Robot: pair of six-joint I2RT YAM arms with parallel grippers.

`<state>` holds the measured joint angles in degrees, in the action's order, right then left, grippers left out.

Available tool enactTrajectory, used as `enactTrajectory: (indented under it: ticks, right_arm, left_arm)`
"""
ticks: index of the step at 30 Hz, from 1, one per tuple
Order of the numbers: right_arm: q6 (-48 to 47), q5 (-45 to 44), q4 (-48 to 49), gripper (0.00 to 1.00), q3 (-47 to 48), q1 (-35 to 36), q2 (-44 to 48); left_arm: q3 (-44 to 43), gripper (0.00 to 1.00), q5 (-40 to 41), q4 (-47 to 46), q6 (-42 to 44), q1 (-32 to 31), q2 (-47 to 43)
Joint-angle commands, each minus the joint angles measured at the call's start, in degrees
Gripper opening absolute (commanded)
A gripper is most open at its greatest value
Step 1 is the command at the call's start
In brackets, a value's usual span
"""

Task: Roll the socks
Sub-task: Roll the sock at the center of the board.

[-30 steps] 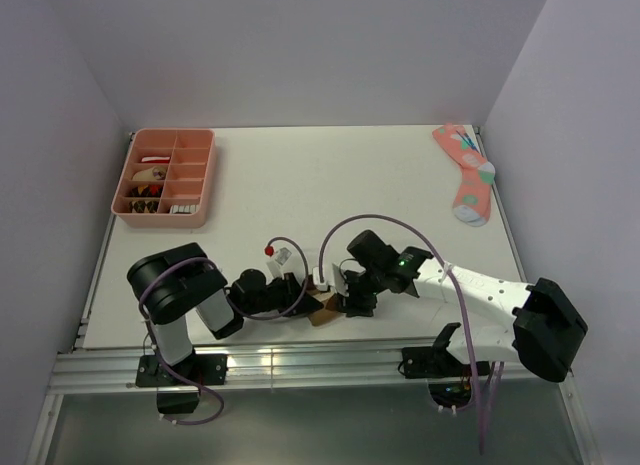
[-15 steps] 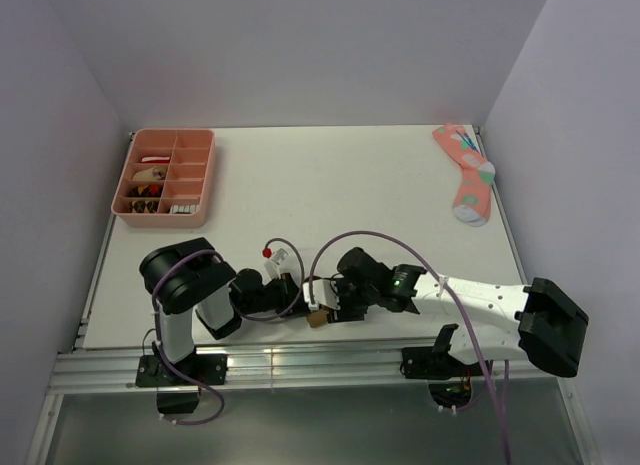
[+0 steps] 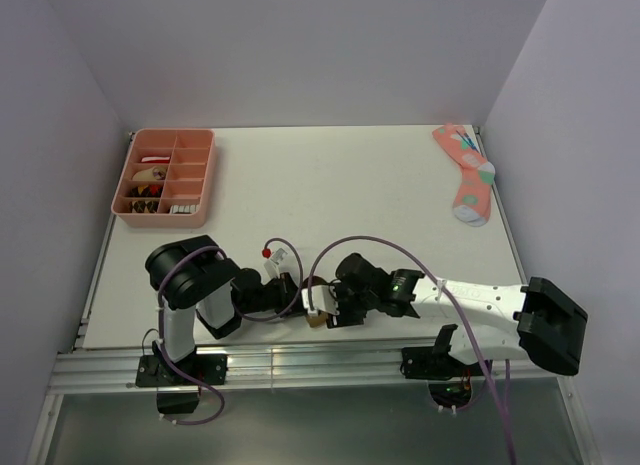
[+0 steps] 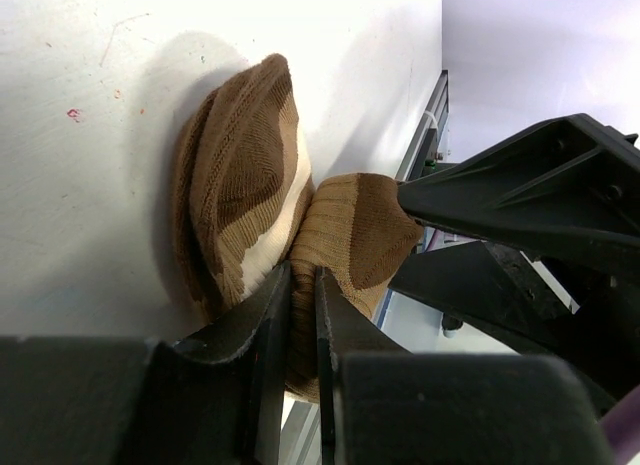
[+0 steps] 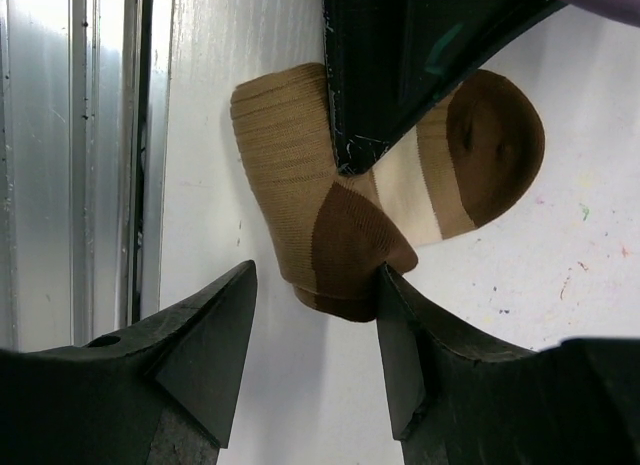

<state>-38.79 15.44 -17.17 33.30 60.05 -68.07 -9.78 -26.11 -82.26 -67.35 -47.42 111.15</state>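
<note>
Reaching low over the near edge of the tabletop (image 3: 330,175), the left end effector (image 4: 303,315) was seen nearly pressed together, pinching the folded middle of the brown-and-tan sock (image 5: 290,155). The right end effector (image 5: 315,285) was spread, straddling its dark heel. The sock was judged light, soft and limp, likely to unroll. A hold across the thick bunched fabric was judged best.

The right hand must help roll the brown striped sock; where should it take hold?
On the sock, probably the brown heel, bulging free toward the right hand; the left hand already pinches the middle. Come straight on, fingers straddling it.
</note>
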Motion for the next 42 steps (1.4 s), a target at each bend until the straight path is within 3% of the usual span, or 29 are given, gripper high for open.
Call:
enactTrajectory:
  ticks: [1,10,22,26,30,33,42]
  right_arm:
    - [0.3,0.6,2.3,0.57,-0.3,1.0,-1.1]
    - [0.3,0.6,0.6,0.58,3.4,3.4,-6.7]
    - [2.4,1.5,-2.7,0.56,12.0,5.3,-16.3]
    - [3.0,3.2,-5.0,0.47,14.8,5.8,-18.7]
    - [3.4,4.0,-7.3,0.27,17.3,5.8,-21.3]
    - [3.7,4.9,-8.7,0.2,17.9,5.6,-23.1]
    - [5.4,7.7,-19.0,0.16,23.7,4.0,-32.0]
  left_arm:
    - [2.1,0.0,-0.8,11.9,3.4,0.0,1.5]
    - [2.3,0.0,-1.1,13.4,3.7,0.7,-0.9]
    - [1.3,0.0,-3.3,22.9,6.4,4.6,-6.9]
    - [1.3,0.0,-3.9,24.9,6.9,5.5,-8.8]
    - [1.3,0.0,-3.6,26.3,6.9,5.8,-11.0]
    - [1.1,0.02,-3.1,27.6,6.6,5.9,-13.9]
    - [-1.7,0.18,0.2,36.4,6.5,7.1,-26.4]
